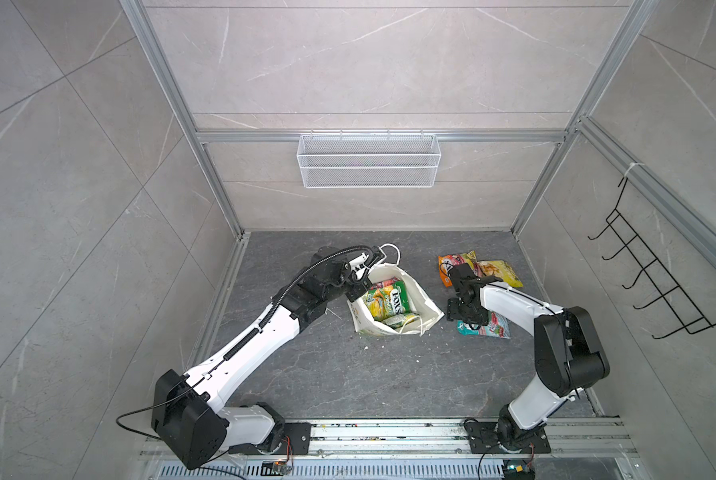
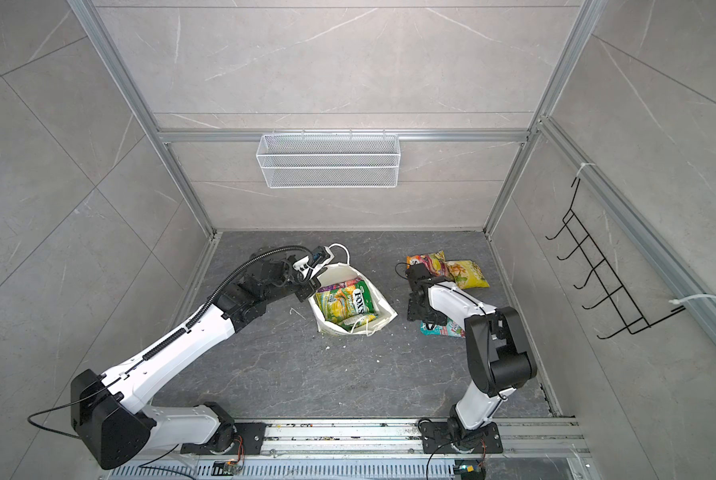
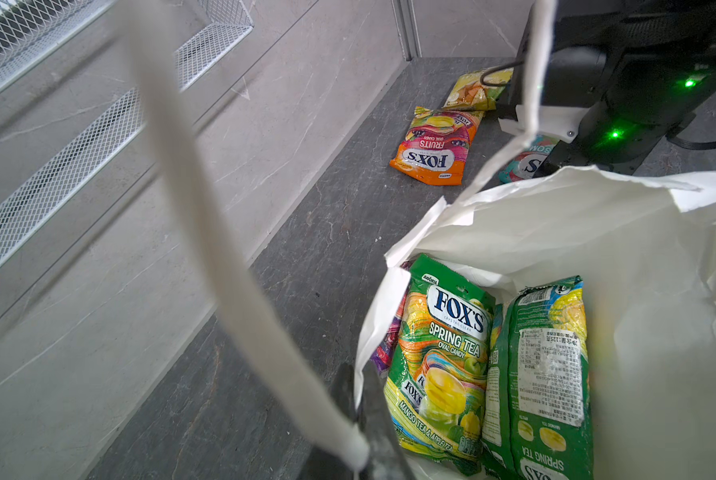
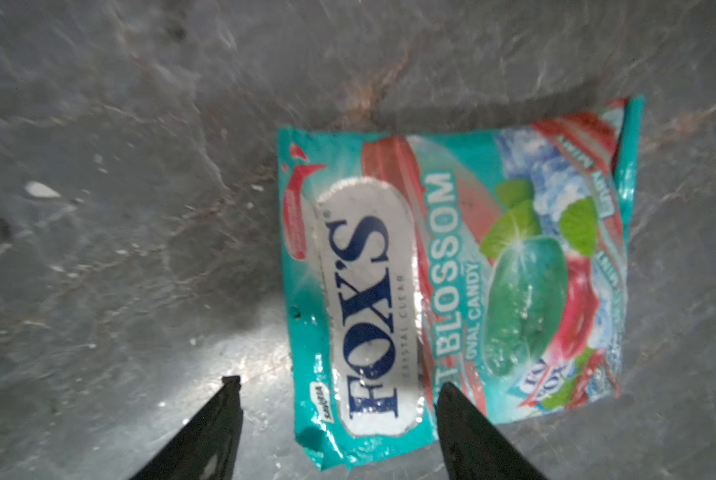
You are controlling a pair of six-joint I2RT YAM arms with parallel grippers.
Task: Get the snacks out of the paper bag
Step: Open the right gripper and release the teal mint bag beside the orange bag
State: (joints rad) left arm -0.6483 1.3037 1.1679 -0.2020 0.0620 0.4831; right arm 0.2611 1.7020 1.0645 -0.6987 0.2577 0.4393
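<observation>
A: We record left gripper (image 1: 355,292) clamped on paper bag (image 1: 420,301) rim; right gripper (image 4: 338,384), jaws apart, above teal pouch (image 4: 451,270), 3 o'clock of bag.
B: We flag: 3 snacks (image 3: 443,365) inside; rim may tear if tugged.

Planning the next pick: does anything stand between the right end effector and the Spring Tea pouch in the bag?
Sideways, the paper bag's wall nearest that arm stands between the right end effector and the Spring Tea pouch. From above, the open mouth leaves it uncovered.

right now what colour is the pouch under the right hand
The pouch is teal with red and green print; the right wrist view shows it best.
</observation>
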